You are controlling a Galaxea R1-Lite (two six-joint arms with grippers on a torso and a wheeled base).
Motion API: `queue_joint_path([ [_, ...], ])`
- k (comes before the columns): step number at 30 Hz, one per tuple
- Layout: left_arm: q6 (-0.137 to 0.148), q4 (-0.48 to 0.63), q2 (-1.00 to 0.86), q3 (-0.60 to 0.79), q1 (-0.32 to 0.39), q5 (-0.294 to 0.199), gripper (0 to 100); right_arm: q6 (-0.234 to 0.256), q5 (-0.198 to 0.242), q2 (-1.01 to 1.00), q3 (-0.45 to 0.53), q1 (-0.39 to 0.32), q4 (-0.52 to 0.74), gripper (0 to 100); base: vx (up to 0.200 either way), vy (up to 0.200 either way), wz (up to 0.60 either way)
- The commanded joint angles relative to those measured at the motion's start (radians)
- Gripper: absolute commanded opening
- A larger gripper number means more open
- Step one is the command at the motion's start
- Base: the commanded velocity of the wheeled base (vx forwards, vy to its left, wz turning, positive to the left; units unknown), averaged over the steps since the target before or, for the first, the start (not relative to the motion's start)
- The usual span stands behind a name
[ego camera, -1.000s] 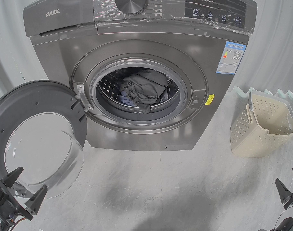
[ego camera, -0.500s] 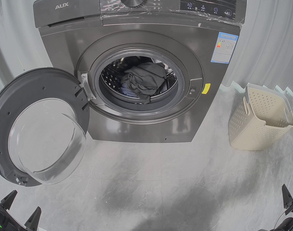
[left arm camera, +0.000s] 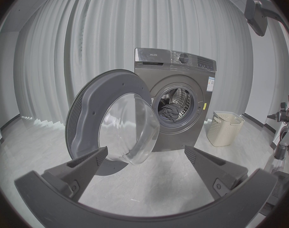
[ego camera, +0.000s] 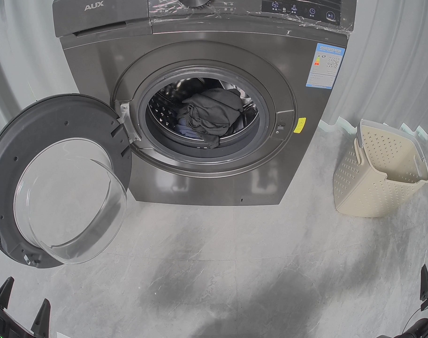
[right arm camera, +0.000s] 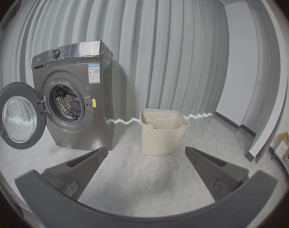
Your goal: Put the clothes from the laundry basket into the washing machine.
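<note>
A grey front-loading washing machine stands ahead with its round door swung wide open to the left. Dark grey clothes are piled in the drum, also seen as clothes in the left wrist view. The cream perforated laundry basket stands on the floor right of the machine, and no clothes show inside the basket. My left gripper is low at the bottom left, open and holding nothing. My right gripper is open and holds nothing, pointing toward the basket from well back.
A pale pleated curtain hangs behind the machine and basket. Grey floor spreads between me and the machine. The open door juts out into the left side of that floor.
The whole head view has shifted: machine and basket look slightly smaller and higher, so the camera has drawn back. Both grippers have moved level and now show nearer the bottom corners of the view, still open.
</note>
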Motion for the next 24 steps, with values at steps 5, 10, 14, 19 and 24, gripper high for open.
queue_joint_path([
  [5, 0.008, 0.001, -0.030, 0.018, -0.014, -0.011, 100, -0.058, 0.279, -0.076, 0.018, -0.059, 0.005, 100, 0.000, 0.000, 0.00],
  [10, 0.028, 0.046, -0.031, 0.018, -0.011, 0.066, 100, 0.004, 0.232, -0.076, 0.015, -0.062, 0.025, 100, 0.000, 0.000, 0.00],
  [14, 0.017, 0.056, -0.031, 0.018, -0.011, 0.114, 100, 0.054, 0.215, -0.076, 0.015, -0.060, 0.032, 100, 0.000, 0.000, 0.00],
  [19, 0.019, 0.053, -0.031, 0.018, -0.012, 0.108, 100, -0.010, 0.318, -0.074, 0.018, -0.063, 0.066, 100, 0.000, 0.000, 0.00],
  [24, 0.016, 0.053, -0.031, 0.018, -0.012, 0.109, 100, 0.028, 0.316, -0.074, 0.015, -0.060, 0.077, 100, 0.000, 0.000, 0.00],
])
